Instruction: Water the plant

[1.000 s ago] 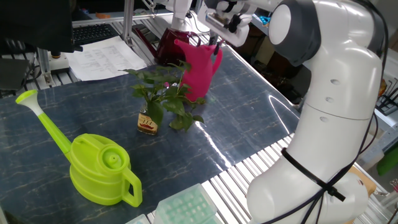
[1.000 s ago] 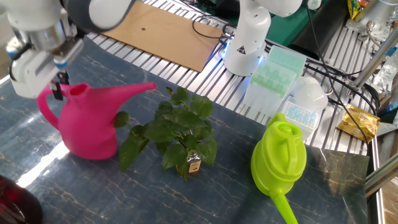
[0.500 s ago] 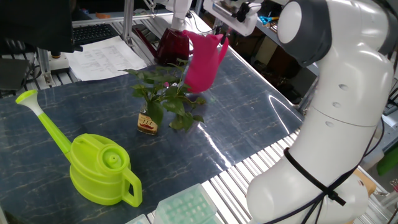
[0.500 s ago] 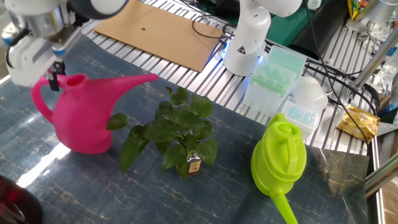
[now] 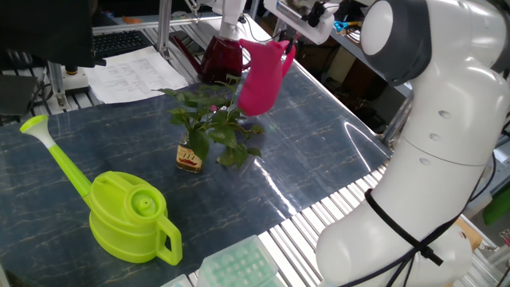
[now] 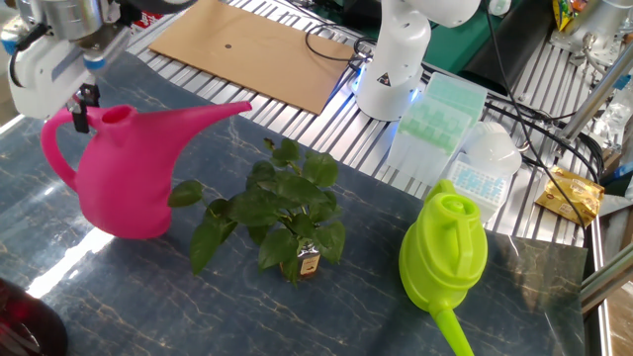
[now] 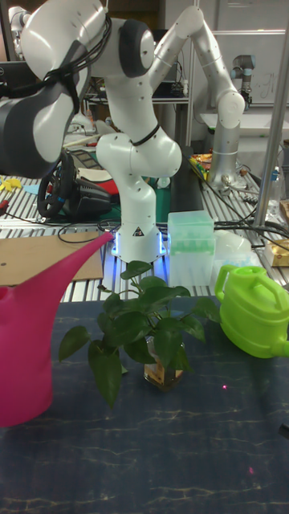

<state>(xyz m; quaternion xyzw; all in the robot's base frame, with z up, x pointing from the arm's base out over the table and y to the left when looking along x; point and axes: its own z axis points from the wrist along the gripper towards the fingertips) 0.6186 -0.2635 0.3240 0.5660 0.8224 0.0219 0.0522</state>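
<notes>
- The claw [image 6: 83, 97] is clamped on the top of the handle of the pink watering can [image 6: 119, 178], fingers pinched over the loop right where it meets the can's rim.
- The can hangs under the claw, lifted clear of the dark marbled table [image 6: 178, 297], with its long spout [image 6: 203, 114] stretching away from the claw and slightly upward.
- Below the spout's outer end, lower than the claw, stands the plant [image 6: 282, 213]: green leaves in a small amber bottle [image 6: 308, 263], upright on the table. The spout tip sits above its nearest leaves, not touching them.
- Farther out, past the plant, a lime-green watering can [image 6: 445, 247] rests on the table, well apart from the claw.
- Behind that, a pale green rack [image 6: 435, 114] lies on the slatted bench.
</notes>
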